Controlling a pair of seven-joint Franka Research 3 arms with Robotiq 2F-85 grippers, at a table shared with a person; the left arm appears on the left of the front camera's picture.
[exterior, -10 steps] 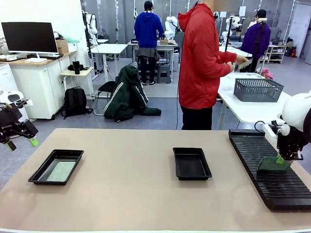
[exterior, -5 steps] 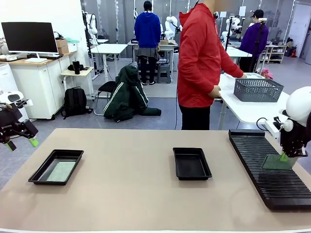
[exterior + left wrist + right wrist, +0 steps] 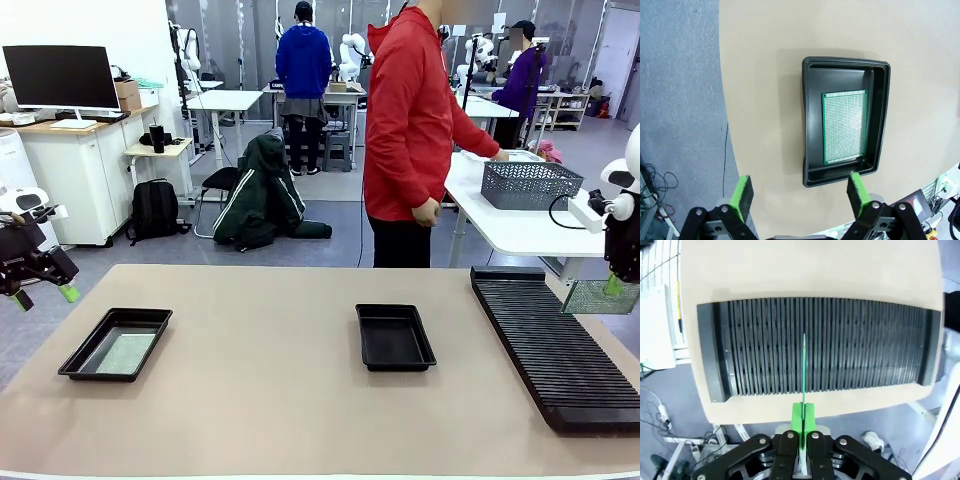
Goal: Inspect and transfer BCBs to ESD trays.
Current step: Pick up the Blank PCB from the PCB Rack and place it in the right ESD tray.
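My right gripper (image 3: pixel 614 287) is shut on a green BCB (image 3: pixel 595 297) and holds it in the air above the right end of the black slotted rack (image 3: pixel 555 350). In the right wrist view the BCB (image 3: pixel 803 370) stands edge-on between the shut fingers (image 3: pixel 803 420), over the rack (image 3: pixel 815 347). One ESD tray (image 3: pixel 115 343) at the table's left holds another BCB (image 3: pixel 124 353); in the left wrist view that tray (image 3: pixel 845 120) and its BCB (image 3: pixel 844 126) lie below my open left gripper (image 3: pixel 799 192). A second ESD tray (image 3: pixel 394 336) sits bare at the middle. My left gripper (image 3: pixel 45 285) hangs off the table's left edge.
A person in a red jacket (image 3: pixel 410 120) stands behind the table, turned toward a side table with a grey mesh basket (image 3: pixel 530 184). Bare tabletop lies between the two trays and in front of them.
My right gripper has lifted the BCB up out of the rack and moved it right and higher. The person has turned and lowered one hand. The left arm has stayed still.
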